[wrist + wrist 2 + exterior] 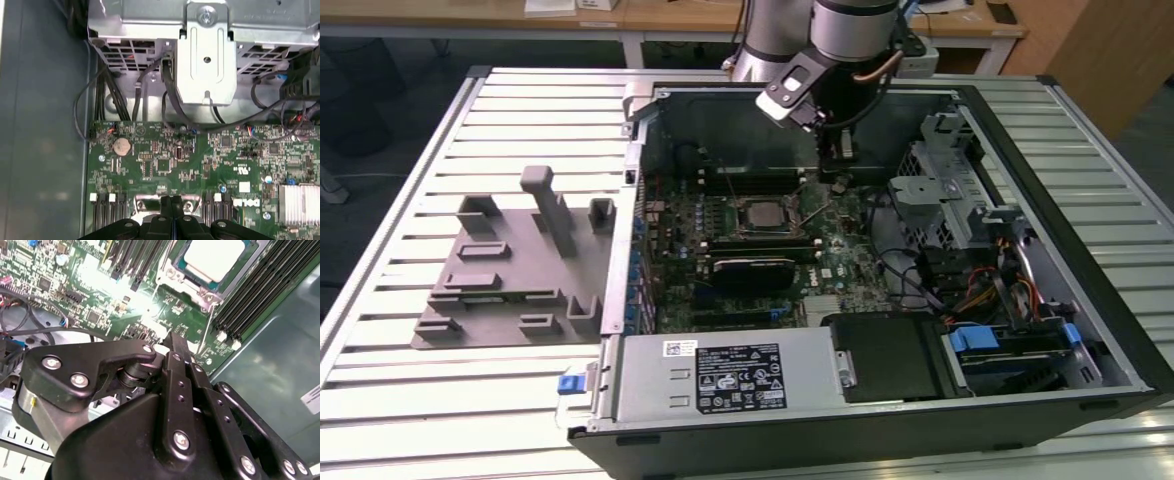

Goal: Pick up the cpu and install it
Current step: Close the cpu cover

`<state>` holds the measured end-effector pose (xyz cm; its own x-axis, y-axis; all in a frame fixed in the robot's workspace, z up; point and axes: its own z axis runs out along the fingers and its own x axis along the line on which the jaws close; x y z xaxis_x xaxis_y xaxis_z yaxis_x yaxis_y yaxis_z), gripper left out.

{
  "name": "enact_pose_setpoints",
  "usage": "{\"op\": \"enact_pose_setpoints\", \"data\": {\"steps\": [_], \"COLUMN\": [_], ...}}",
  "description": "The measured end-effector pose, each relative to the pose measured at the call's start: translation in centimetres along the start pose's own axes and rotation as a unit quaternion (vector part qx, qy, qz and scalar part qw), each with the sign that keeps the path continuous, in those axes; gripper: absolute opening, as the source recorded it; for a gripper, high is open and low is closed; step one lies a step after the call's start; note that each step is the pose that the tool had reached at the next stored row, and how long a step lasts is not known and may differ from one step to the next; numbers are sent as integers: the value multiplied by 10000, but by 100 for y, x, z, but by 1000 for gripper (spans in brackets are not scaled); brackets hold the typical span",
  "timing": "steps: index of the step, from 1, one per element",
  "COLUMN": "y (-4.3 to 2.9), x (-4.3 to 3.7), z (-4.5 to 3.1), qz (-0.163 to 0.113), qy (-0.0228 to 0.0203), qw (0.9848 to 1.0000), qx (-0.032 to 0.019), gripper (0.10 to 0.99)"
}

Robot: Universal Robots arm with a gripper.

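arm [847, 28]: silver-grey rounded joint housings | wrist: black body with pale grey camera block [790, 92] | cable [890, 62]: copper-brown, curved | gripper [175, 340]: matte black linkage bars, silver round-head screws [181, 440], grey cylindrical base bearing a small yellow mark

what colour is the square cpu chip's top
Pale silver; the flat square cpu shows best in the second wrist view.

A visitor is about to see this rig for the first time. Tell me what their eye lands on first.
First comes the open computer case on the slatted table, its green motherboard bared. At the board's middle the silver-topped cpu sits in its socket, and the black gripper hangs shut above the board near it. On the exterior view's left lies a grey holder plate.
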<state>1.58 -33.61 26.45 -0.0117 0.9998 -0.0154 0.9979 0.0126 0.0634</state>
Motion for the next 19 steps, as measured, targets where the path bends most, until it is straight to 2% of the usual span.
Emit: {"op": "enact_pose_setpoints", "data": {"steps": [12, 19], "y": [183, 211], "x": [-1, 1], "z": [14, 121], "qz": [0, 0], "qy": [0, 0], "qw": [10000, 10000], "qx": [0, 0], "gripper": [106, 106]}}
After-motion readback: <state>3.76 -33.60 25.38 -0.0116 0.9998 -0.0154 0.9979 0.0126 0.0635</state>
